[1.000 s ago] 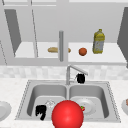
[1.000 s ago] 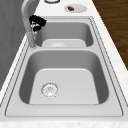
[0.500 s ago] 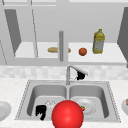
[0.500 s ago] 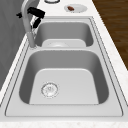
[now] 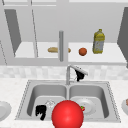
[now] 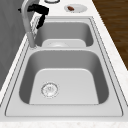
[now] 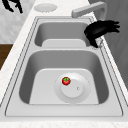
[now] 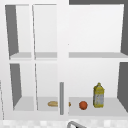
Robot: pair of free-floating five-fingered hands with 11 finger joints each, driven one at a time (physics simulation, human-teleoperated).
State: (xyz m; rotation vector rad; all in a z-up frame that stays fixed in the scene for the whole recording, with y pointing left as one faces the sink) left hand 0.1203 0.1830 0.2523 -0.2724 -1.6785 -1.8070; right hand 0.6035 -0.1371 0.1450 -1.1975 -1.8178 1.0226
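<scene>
Since 1 second ago, the right hand has moved up and a little farther along the sink, staying close to the tap. We think this means the hand is busy with the tap's spout.

From the front, the spout sits over the right bowl. Its long side lies nearly flat, and it points to the right and a bit toward us. The right hand is tucked just under it. The left hand hangs at the front of the left bowl, fingers loose, holding nothing. 1 big red ball is in front of the sink.

From the left side, the tap's neck stands straight up. The right hand is dark beside its top. We cannot tell if it grips the spout or only touches it. 1 plate rests on the desk past the sink.

From the right side, the spout reaches out from the wall side. The right hand is below it. 1 small red fruit lies on a white plate in the near bowl.

From above, the shelf holds 1 yellow bottle, 1 orange fruit and 1 bread roll.
</scene>
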